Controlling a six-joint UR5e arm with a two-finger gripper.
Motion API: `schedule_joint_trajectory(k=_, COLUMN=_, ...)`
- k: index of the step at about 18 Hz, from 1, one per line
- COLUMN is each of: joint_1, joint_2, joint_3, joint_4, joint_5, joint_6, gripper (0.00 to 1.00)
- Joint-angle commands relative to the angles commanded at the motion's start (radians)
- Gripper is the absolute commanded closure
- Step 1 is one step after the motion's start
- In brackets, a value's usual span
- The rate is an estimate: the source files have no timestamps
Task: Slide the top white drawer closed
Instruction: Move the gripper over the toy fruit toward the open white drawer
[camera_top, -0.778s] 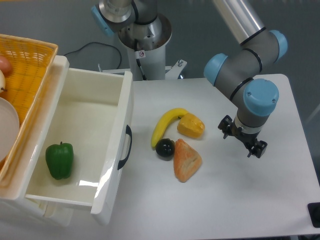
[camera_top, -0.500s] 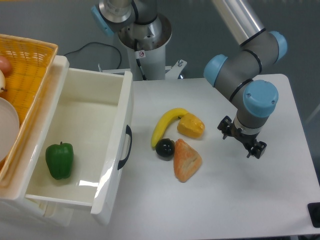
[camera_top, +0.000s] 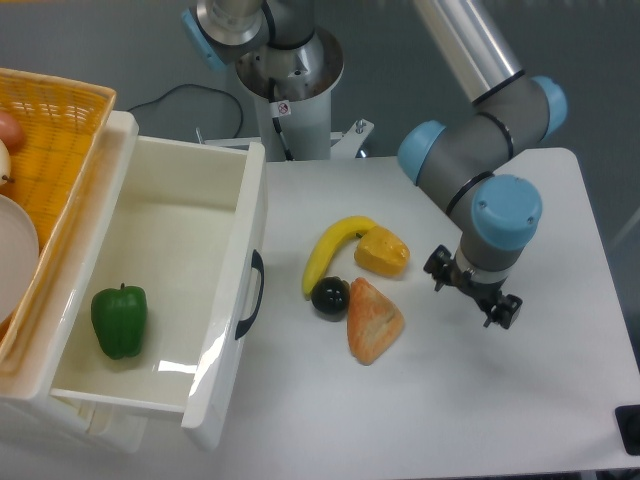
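1. Because the top white drawer (camera_top: 160, 300) stands fully pulled out at the left of the desk (camera_top: 520, 400), its front panel with the black handle (camera_top: 250, 295) is the nearest contact surface.
2. Inside the drawer lies a green pepper (camera_top: 119, 320); a hard push could make it roll.
3. Between drawer and arm lie a bread piece (camera_top: 373, 320), a dark round fruit (camera_top: 329, 297), a banana (camera_top: 332, 251) and a yellow wedge (camera_top: 382, 252); a straight sweep toward the handle would likely scatter them.
4. Right of these, the gripper (camera_top: 473, 292) hovers empty, well apart from the drawer; its jaws are wide open.
5. An off-centre push risks skewing and jamming the drawer.
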Motion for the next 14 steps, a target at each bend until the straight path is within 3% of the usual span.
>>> schedule_joint_trajectory(k=6, joint_1=-0.005, joint_2=-0.019, joint_3=0.011, joint_4=0.011, joint_5=-0.077, joint_6=-0.051, gripper=0.0)
schedule_joint_trajectory(k=12, joint_1=-0.017, joint_2=0.057, joint_3=-0.021, joint_4=0.002, joint_5=-0.277, joint_6=-0.301, gripper=0.0)
schedule_joint_trajectory(k=14, joint_1=-0.044, joint_2=0.072, joint_3=-0.044, joint_4=0.002, joint_5=-0.279, joint_6=-0.327, gripper=0.0)
